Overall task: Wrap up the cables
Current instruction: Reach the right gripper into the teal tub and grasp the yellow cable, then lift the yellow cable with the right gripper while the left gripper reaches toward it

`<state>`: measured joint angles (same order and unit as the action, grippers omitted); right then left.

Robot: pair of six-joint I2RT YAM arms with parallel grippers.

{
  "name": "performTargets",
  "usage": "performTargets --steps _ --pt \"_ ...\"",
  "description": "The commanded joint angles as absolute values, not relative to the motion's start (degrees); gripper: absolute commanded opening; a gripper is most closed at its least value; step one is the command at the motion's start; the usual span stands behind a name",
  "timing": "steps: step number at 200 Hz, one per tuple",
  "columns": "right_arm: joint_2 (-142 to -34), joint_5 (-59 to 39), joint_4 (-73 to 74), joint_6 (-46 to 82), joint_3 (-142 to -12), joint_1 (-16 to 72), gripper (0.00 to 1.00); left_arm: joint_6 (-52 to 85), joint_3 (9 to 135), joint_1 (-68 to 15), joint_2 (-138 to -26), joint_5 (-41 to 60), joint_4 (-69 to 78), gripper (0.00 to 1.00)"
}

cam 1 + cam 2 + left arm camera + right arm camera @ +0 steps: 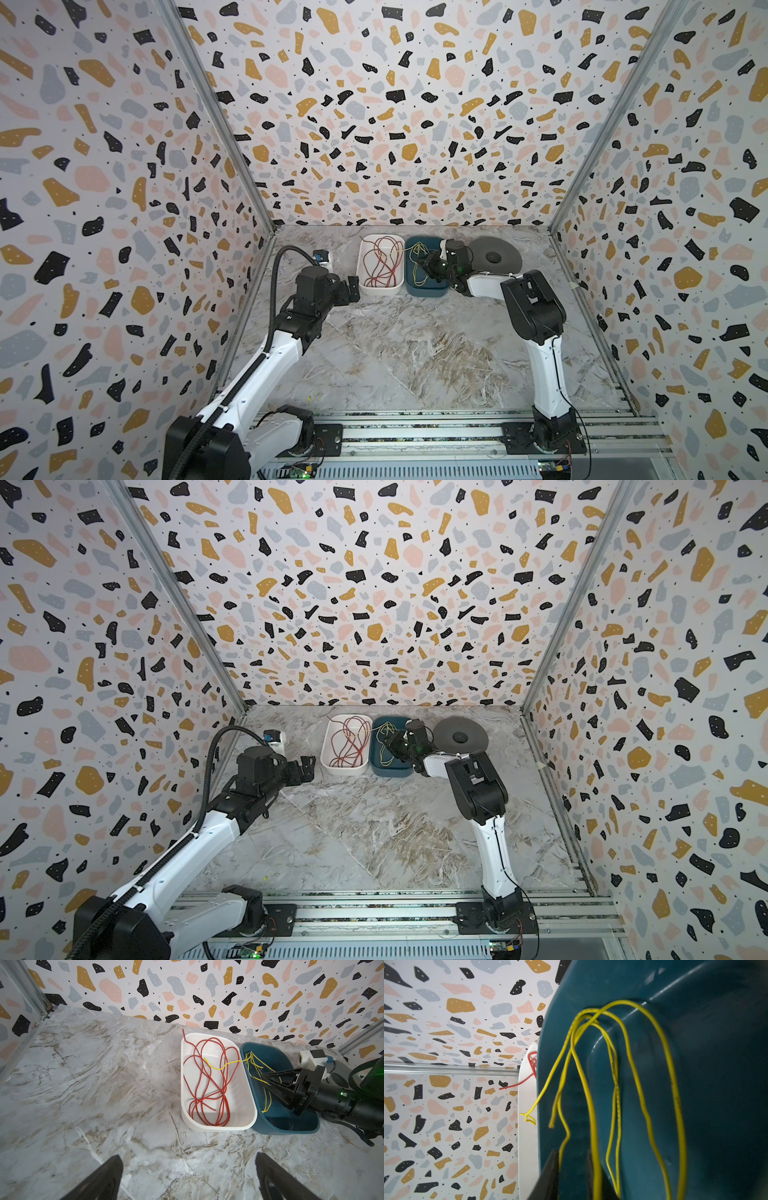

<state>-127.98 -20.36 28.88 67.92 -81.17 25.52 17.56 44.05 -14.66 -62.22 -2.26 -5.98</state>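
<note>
Marble tabletop (pixel 395 353): red cable (pixel 224 1084) lies looped in the white bin (pixel 239 1093), yellow cable (pixel 249 1057) in the adjoining teal bin (pixel 291 1124). Right gripper (pixel 268 1082) has its jaws narrow around a yellow strand, and I cannot tell whether it is clamped. Left gripper (pixel 187 1156) gapes wide.

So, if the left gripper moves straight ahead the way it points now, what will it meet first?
Most likely the near wall of the white tray, which holds the red cable. The open left gripper has only bare table between it and the tray; depth is hard to judge.
</note>
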Motion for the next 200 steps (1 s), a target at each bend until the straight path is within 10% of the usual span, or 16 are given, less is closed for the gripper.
performTargets --steps 1,32,200 --pt "-127.45 -19.75 30.67 67.46 -83.14 25.3 0.12 17.23 43.51 -14.85 -61.59 -2.64 -4.66 1.0" --pt "-124.9 -20.14 31.19 63.6 -81.79 25.1 0.0 17.14 43.59 -14.78 -61.38 -2.59 -4.66 1.0" --pt "-93.79 -33.46 9.68 31.46 -72.59 23.53 0.0 19.21 44.65 -14.55 -62.21 6.82 -0.04 0.9"
